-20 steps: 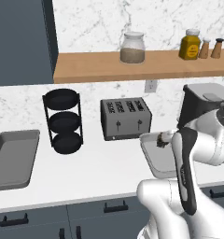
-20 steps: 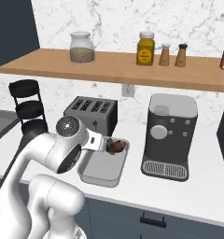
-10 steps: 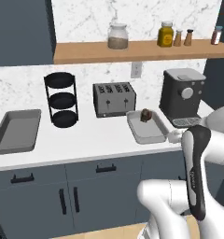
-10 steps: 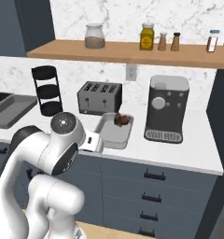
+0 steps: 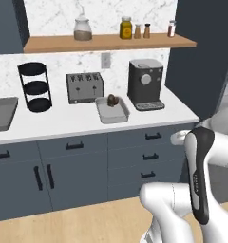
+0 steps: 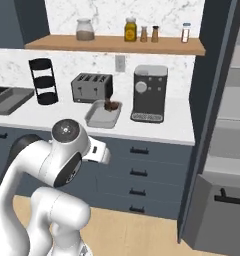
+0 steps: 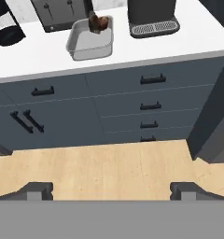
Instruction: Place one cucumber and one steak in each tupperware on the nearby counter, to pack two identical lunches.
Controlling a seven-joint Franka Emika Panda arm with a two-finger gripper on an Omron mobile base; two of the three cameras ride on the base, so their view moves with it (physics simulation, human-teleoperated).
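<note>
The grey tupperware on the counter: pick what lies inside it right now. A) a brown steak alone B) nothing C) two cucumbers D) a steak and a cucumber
A: the tupperware holds one brown steak at its far end, and nothing green lies in it.

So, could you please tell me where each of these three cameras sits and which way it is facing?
Left base view: behind the arm's left, facing the long white stone-look counter; white arm at lower right.
Right base view: behind its right, same counter; arm at lower left.
Hand view: on the hand, looking down at wooden floor and dark blue-grey drawers; the gripper has its dark finger tips wide apart.
All share the shallow grey tray holding a brown lump, beside the black coffee machine.
</note>
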